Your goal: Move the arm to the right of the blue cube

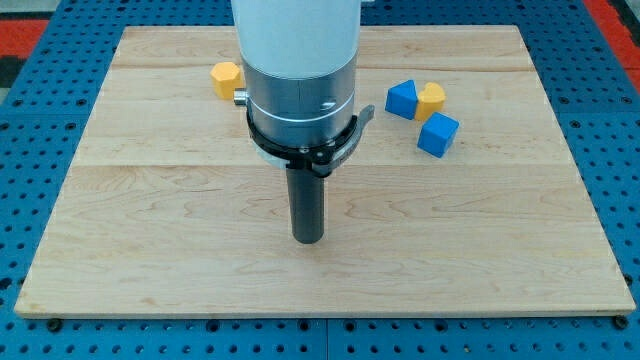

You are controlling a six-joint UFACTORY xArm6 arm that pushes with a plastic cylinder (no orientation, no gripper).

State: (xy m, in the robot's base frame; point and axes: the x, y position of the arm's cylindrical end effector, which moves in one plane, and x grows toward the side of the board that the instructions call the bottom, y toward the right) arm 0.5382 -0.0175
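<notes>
A blue cube (pixel 438 134) lies on the wooden board (pixel 150 230) at the view's right. Just above and left of it sit a blue wedge-like block (pixel 401 99) and a yellow block (pixel 432 100), touching each other. A yellow hexagonal block (pixel 226 78) lies at the view's upper left, partly beside the arm. My tip (pixel 308 238) rests on the board near the middle, well to the left of and below the blue cube, touching no block.
The arm's wide white and grey body (pixel 300 70) rises over the board's upper middle and hides what lies behind it. A blue pegboard surface (pixel 40 120) surrounds the board on all sides.
</notes>
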